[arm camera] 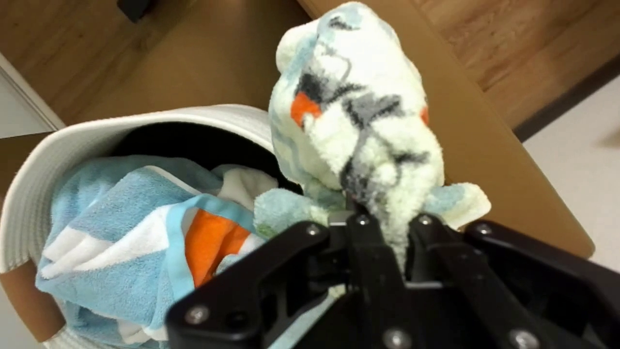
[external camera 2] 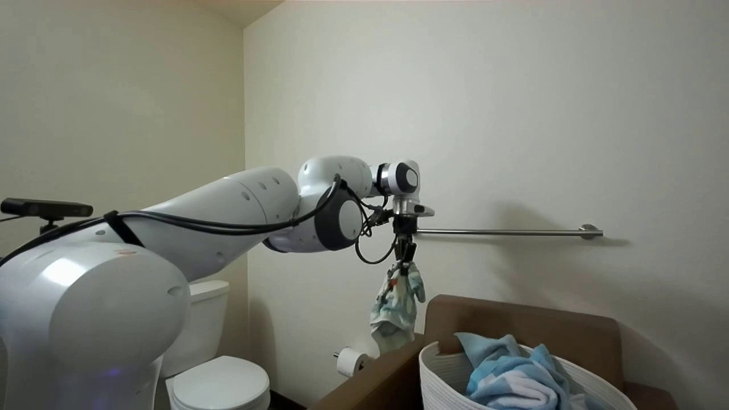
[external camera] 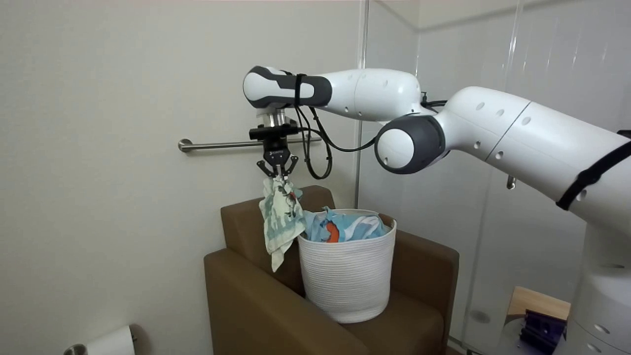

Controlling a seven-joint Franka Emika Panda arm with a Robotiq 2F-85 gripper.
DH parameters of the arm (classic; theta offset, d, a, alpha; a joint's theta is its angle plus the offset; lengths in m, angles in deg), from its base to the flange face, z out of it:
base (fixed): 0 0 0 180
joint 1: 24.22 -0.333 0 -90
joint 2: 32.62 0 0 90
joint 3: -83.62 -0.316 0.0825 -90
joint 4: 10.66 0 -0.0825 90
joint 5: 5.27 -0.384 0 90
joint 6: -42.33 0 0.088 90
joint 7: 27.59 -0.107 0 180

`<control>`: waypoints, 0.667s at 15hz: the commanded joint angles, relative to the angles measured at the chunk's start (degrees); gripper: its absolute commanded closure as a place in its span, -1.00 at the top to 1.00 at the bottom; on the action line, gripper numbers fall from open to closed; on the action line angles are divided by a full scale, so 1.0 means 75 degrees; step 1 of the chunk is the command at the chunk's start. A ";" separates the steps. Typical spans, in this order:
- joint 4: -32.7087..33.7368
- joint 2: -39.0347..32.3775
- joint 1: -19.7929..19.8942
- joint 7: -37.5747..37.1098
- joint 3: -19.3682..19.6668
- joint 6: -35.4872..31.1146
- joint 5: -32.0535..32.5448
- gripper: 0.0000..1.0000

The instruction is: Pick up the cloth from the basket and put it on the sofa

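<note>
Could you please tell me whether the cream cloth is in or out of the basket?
It is out: in both exterior views the cloth hangs from the tool, which is closed on it, outside the basket.

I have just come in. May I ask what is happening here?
A robot arm is holding a pale cloth in its gripper. The cloth hangs beside the basket, which stands on the sofa with blue cloth inside. The pale cloth is not yet laid on the sofa.

Cream cloth [external camera: 282, 219] with teal patches
</note>
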 commanded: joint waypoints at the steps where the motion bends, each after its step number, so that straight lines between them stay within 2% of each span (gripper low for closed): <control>1: 0.0000 0.0149 -0.0340 0.0798 0.0153 0.0819 0.0379 -0.94; 7: -0.0006 -0.0037 -0.0766 0.1822 0.0324 0.1655 0.0830 -0.94; 10: -0.0041 -0.0217 -0.0879 0.1592 0.0481 0.1591 0.1037 -0.95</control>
